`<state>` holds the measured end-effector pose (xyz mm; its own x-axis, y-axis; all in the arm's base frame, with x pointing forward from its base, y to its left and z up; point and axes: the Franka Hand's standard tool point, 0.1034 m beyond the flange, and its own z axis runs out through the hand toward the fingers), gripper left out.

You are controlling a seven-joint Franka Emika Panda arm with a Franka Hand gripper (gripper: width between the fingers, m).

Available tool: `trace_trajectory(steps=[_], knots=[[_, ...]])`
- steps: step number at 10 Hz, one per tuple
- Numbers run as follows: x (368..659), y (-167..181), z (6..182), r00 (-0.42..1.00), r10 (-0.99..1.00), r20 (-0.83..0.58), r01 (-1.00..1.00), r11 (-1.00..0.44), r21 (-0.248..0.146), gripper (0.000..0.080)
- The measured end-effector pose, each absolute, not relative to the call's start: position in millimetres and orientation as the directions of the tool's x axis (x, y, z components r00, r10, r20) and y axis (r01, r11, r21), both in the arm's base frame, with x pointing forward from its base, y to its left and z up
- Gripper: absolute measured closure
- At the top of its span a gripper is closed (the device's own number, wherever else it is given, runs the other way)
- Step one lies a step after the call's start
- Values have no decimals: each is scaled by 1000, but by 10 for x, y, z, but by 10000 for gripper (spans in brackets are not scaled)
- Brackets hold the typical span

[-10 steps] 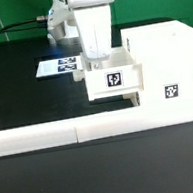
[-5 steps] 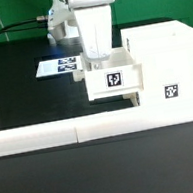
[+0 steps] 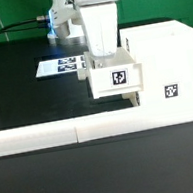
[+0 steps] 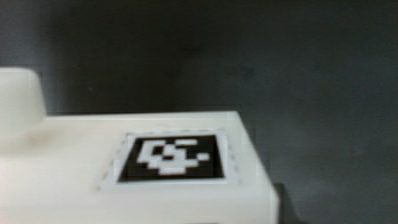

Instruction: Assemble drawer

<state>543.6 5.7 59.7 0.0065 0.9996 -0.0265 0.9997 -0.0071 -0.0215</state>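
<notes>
I see the white drawer housing (image 3: pixel 165 61) upright at my nine o'clock on the worktop, tag on its front; a small tray (image 3: pixel 115 76) sits level against its three o'clock side, tag facing away from me

No words or numbers can be read. Black-and-white square tags stand on the small white plastic tray (image 3: pixel 116 78), the tall white housing (image 3: pixel 170 90) and the flat marker board (image 3: pixel 59 66).
</notes>
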Motion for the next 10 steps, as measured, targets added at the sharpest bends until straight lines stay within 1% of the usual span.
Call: trace_trajectory(steps=[4,6,8,10], knots=[[5436,64,597,3,1000,-28,1000,-4,-24,755],[5456,181,605,-27,999,-29,999,26,-27,755],[5453,282,601,-25,999,-28,999,25,-23,755],[5454,275,601,-21,999,-27,1000,20,-22,743]])
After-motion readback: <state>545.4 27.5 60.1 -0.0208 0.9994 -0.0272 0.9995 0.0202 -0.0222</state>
